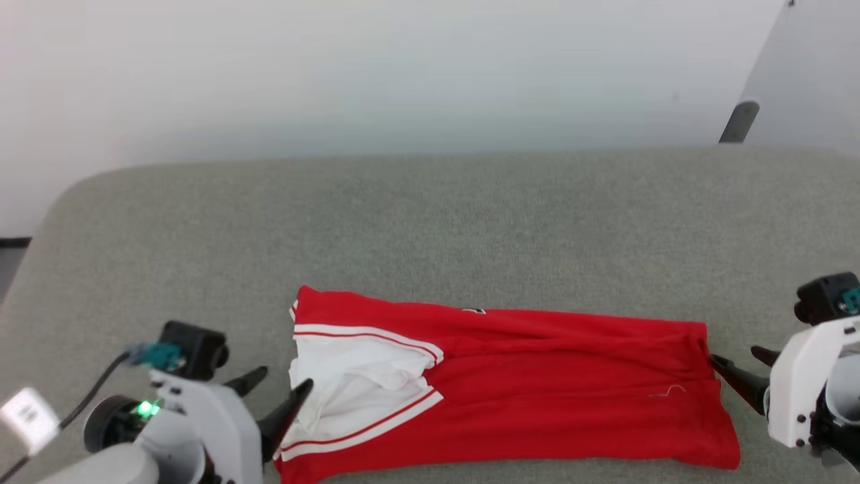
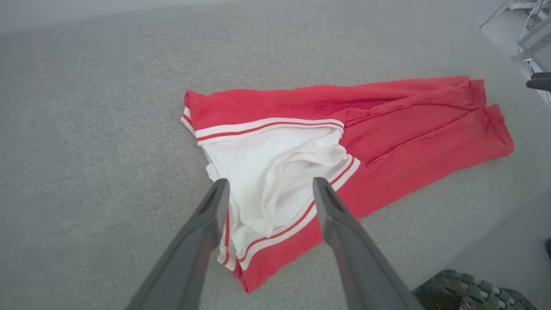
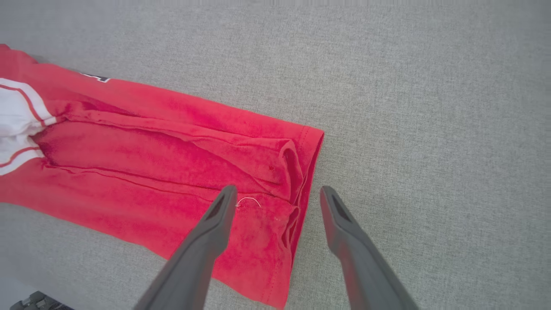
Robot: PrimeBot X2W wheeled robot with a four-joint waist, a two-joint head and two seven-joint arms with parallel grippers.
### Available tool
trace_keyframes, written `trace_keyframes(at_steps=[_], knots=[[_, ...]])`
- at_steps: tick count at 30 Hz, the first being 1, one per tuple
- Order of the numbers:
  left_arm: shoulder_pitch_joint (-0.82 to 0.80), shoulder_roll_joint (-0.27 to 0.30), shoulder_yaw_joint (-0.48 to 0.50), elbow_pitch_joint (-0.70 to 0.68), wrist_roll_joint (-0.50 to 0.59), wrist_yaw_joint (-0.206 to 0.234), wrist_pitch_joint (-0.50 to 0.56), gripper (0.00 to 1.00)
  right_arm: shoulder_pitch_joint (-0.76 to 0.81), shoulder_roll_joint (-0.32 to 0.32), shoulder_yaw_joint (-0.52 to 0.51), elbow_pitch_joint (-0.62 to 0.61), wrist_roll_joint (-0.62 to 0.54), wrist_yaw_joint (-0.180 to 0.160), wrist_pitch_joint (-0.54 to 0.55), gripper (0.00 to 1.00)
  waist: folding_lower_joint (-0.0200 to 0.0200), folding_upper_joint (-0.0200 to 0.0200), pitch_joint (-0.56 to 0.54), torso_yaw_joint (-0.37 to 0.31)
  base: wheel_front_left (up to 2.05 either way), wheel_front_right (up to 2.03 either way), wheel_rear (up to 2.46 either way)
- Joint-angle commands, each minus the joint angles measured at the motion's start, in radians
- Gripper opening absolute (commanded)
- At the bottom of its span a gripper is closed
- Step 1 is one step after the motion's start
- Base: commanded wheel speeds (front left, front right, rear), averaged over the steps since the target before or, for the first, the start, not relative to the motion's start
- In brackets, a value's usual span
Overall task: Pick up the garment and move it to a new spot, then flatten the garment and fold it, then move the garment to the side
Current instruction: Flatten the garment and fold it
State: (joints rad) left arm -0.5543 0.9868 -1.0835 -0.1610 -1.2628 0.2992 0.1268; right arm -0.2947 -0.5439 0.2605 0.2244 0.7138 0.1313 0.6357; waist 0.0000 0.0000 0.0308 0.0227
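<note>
– what is the garment made of?
– soft, matt knit cloth. its sleeve is thinner white cloth, crumpled.
– and under it?
– the table cover: grey woven cloth, matt, finely rough.
– your own parts?
– my fingers look like dark matt plastic, and my wrist shell like smooth white plastic.

Red garment with white, red-striped sleeve on grey fabric surface.

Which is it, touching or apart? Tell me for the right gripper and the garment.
Apart. In the right wrist view the open right gripper straddles the hem of the garment, one finger overlapping red cloth, but the gripper hovers above it.
</note>
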Motion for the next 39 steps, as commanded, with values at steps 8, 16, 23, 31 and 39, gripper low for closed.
trace_keyframes(at_steps=[8,16,23,31,39], knots=[[0.129,0.006,0.066,0.034,0.027,0.030,-0.291,1.00,0.109,0.040,-0.082,-0.042,-0.020,-0.001,-0.031,1.00,0.0000,0.0000,-0.058,0.024,0.00,0.00,0.00],[0.241,-0.064,0.196,0.071,0.104,0.047,-0.392,1.00,0.178,0.082,-0.147,-0.054,-0.045,-0.001,-0.026,1.00,0.0000,0.0000,-0.080,0.057,0.00,0.00,0.00],[0.427,-0.205,0.462,0.085,0.278,0.035,-0.391,1.00,0.207,0.098,-0.204,-0.037,-0.061,-0.001,-0.007,1.00,0.0000,0.0000,-0.089,0.094,0.00,0.00,0.00],[0.600,-0.363,0.712,0.094,0.451,-0.044,-0.390,1.00,0.164,0.084,-0.240,0.032,-0.090,-0.001,0.051,1.00,0.0000,0.0000,-0.083,0.137,0.00,0.00,0.00],[0.656,-0.471,0.817,0.126,0.543,-0.141,-0.390,1.00,0.090,0.070,-0.256,0.163,-0.120,-0.001,0.111,1.00,0.0000,0.0000,-0.049,0.178,0.00,0.00,0.00]])
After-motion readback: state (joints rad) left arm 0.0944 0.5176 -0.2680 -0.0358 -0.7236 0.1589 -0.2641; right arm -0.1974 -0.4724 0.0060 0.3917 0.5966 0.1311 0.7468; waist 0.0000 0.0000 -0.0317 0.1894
